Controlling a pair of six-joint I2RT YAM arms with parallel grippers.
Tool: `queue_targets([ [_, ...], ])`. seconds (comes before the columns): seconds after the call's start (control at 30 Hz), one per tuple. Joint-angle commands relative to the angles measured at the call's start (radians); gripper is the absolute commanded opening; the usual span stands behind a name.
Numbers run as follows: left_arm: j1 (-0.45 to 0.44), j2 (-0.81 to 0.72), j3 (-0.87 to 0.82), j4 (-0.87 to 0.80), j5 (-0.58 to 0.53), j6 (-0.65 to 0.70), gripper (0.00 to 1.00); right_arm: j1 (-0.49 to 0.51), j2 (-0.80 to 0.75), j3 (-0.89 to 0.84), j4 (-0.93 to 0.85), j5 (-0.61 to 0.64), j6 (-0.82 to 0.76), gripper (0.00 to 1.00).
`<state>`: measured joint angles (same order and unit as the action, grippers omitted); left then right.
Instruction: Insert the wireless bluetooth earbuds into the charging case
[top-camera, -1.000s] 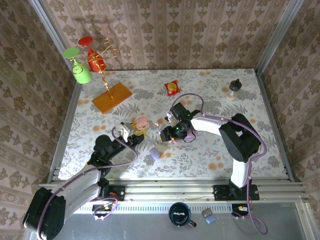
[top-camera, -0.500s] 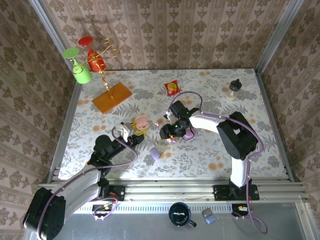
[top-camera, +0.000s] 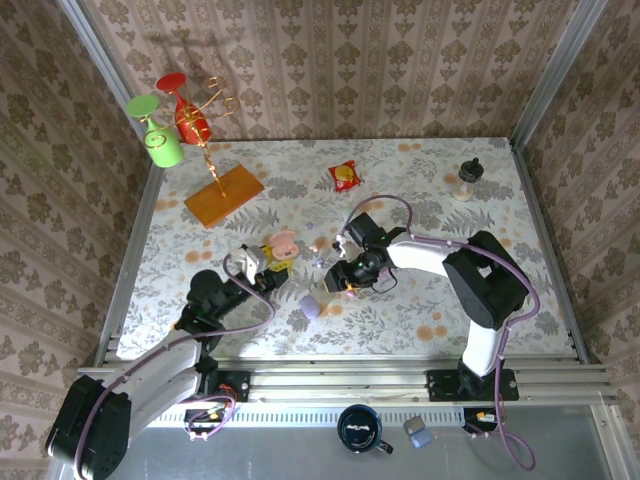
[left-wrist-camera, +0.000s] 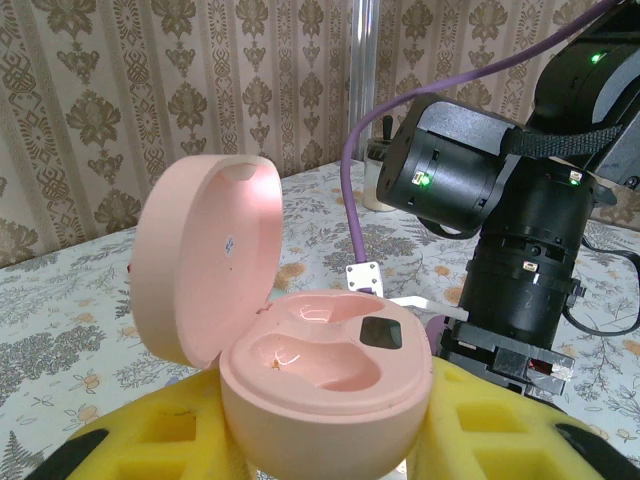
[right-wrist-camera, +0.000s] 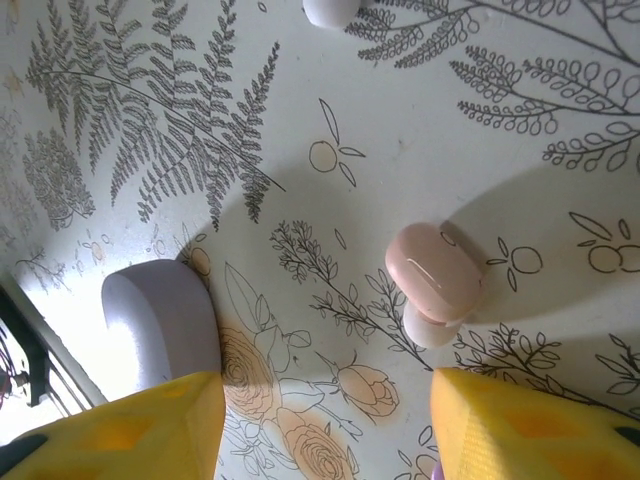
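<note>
On my feeds the pink case (left-wrist-camera: 300, 340) is a soft salmon inside and out with a small black patch in its tray, the earbud (right-wrist-camera: 437, 272) is the same pale pink, and the lilac case (right-wrist-camera: 165, 320) is a washed-out purple. The foam pads (right-wrist-camera: 520, 425) are bright yellow, and the tablecloth (right-wrist-camera: 300, 120) is off-white with grey fern sprigs and orange blossoms. From above I see brown damask wallpaper (top-camera: 350, 60), a red packet (top-camera: 345, 176), an orange board (top-camera: 224, 195) and one green glass (top-camera: 160, 145)
</note>
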<state>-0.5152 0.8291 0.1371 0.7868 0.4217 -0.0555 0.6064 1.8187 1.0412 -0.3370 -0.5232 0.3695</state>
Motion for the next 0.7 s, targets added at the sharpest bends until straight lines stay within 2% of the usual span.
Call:
queue_targets([
  [0.0,0.009,-0.013,-0.007,-0.010,0.003,0.012,0.24,-0.028,-0.032,0.006,0.034,0.040,0.012,0.56],
  [0.13,0.009,-0.016,-0.008,-0.017,0.003,0.012,0.24,-0.066,0.006,0.031,0.081,-0.009,0.019,0.53],
  [0.27,0.009,-0.018,-0.008,-0.016,0.004,0.008,0.24,-0.080,0.063,0.090,0.057,-0.041,-0.025,0.53],
  [0.37,0.009,-0.018,-0.008,-0.017,0.003,0.010,0.24,-0.079,0.106,0.122,0.040,-0.109,-0.056,0.53],
  [0.67,0.009,-0.015,-0.004,-0.020,0.007,0.014,0.24,-0.080,0.152,0.080,0.051,-0.190,-0.081,0.50],
])
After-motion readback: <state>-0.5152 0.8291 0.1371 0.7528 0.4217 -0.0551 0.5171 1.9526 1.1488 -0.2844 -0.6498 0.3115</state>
